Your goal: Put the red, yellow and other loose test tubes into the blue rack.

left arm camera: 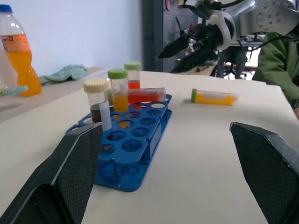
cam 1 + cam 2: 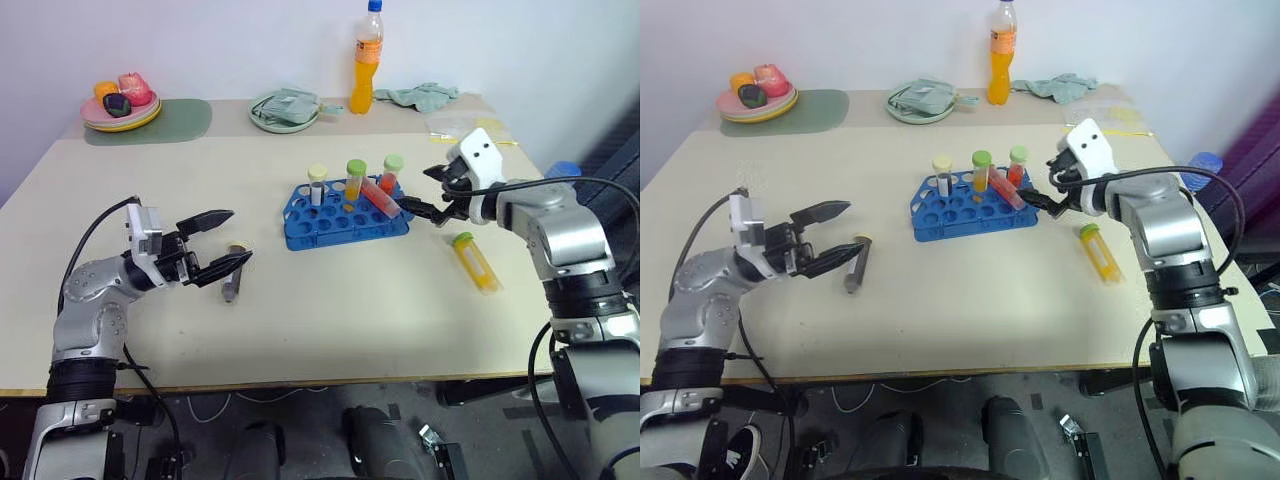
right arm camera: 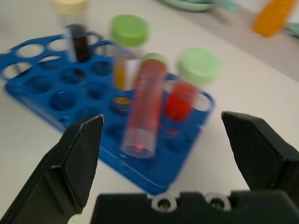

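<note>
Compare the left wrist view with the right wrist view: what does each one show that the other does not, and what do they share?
Left wrist view, not the right: a loose yellow tube lying on the table beyond the blue rack, and a person's green sleeve behind. Right wrist view, not the left: a close look down into the rack's holes and at the clear bottom end of the red tube. Both: the rack, three capped tubes standing in it, and the red tube lying across its top.
</note>
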`<control>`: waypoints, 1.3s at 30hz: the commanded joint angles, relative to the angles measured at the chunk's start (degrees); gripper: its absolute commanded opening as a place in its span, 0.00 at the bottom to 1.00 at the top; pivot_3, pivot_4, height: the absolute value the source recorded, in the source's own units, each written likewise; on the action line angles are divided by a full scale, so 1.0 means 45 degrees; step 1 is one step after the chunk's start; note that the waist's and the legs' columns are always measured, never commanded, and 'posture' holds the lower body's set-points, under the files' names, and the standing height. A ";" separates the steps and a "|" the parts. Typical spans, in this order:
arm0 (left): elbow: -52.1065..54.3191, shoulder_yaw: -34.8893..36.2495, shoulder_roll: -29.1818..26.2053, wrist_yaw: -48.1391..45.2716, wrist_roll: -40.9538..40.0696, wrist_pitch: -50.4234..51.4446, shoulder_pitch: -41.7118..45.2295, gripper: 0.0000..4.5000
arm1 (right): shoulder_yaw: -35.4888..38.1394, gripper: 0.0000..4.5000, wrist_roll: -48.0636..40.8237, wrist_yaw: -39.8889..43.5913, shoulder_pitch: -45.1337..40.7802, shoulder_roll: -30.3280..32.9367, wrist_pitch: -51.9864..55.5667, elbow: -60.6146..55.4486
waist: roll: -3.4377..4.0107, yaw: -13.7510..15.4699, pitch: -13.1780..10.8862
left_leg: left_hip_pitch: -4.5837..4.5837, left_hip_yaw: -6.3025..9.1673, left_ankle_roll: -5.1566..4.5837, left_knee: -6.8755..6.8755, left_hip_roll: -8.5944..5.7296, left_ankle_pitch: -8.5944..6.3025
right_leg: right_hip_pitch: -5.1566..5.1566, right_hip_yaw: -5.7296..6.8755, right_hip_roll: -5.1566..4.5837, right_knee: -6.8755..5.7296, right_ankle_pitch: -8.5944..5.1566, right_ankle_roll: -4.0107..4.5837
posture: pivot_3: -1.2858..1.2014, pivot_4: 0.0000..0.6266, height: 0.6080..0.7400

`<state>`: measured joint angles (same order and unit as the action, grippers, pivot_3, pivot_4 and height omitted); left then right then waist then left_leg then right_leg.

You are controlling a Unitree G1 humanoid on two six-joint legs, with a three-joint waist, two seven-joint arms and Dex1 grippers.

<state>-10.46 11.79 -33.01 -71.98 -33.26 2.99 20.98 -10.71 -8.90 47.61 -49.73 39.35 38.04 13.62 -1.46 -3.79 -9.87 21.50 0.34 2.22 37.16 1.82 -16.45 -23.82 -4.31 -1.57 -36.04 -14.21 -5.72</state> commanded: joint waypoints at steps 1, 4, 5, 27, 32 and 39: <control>0.0388 -0.0004 0.0073 0.0188 0.0059 -0.0174 0.0113 1.00 | -0.0990 0.99 0.0833 0.0776 -0.0856 0.0039 0.0207 0.0655 | 0.0000 0.0003 0.0000 | 0.0000 0.0000 0.0000 0.0000 0.0000 0.0000 | 0.0000 0.0000 0.0000 0.0000 0.0000 0.0000 | 0.52 0.24 1.00; 0.0672 0.0132 0.0047 0.0313 0.0033 -0.0190 -0.0204 1.00 | -0.1378 0.99 0.1085 0.1070 -0.1798 -0.0430 0.0619 0.1939 | 0.0000 0.0017 0.0000 | 0.0003 0.0001 0.0000 0.0001 0.0000 0.0000 | -0.0002 0.0002 -0.0002 -0.0001 0.0001 -0.0001 | 0.52 0.24 1.00; 0.0796 0.0189 0.0035 0.0364 0.0009 -0.0204 -0.0360 1.00 | -0.1439 0.99 0.1146 0.1131 -0.2203 -0.0651 0.0809 0.2499 | 0.0000 0.0011 0.0000 | 0.0002 0.0000 0.0000 0.0002 -0.0001 0.0000 | -0.0002 0.0001 -0.0005 -0.0003 0.0001 -0.0001 | 0.52 0.24 1.00; 0.2167 0.0065 0.0098 0.1497 -0.0074 0.0407 -0.0700 1.00 | -0.0275 0.69 0.1667 0.0480 -0.5037 -0.2558 0.1571 0.8697 | 0.0001 -0.0042 -0.0001 | 0.0015 0.0000 0.0000 -0.0006 -0.0002 0.0000 | -0.0026 0.0005 -0.0005 -0.0015 0.0003 0.0000 | 0.52 0.24 1.00; 0.2120 0.0054 0.0081 0.1486 -0.0065 0.0414 -0.0636 1.00 | -0.0116 0.39 0.1735 0.0468 -0.5045 -0.2647 0.1583 0.8799 | 0.0001 -0.0041 -0.0001 | 0.0015 0.0000 0.0001 -0.0006 -0.0003 0.0000 | -0.0025 0.0004 -0.0005 -0.0015 0.0004 0.0000 | 0.52 0.24 1.00; 0.2138 0.0053 0.0078 0.1510 -0.0046 0.0424 -0.0677 1.00 | -0.0025 0.33 0.1685 0.0518 -0.5059 -0.2631 0.1696 0.8715 | 0.0002 -0.0040 -0.0001 | 0.0015 0.0000 0.0001 -0.0006 -0.0002 0.0000 | -0.0026 0.0004 -0.0005 -0.0014 0.0004 0.0000 | 0.52 0.24 1.00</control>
<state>-2.40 11.89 -32.36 -65.26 -33.16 4.95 17.52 -12.53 -1.27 49.86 -70.95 27.33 45.80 53.77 -1.46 -3.97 -9.88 21.57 0.34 2.22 37.13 1.81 -16.45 -23.94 -4.29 -1.59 -36.11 -14.19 -5.72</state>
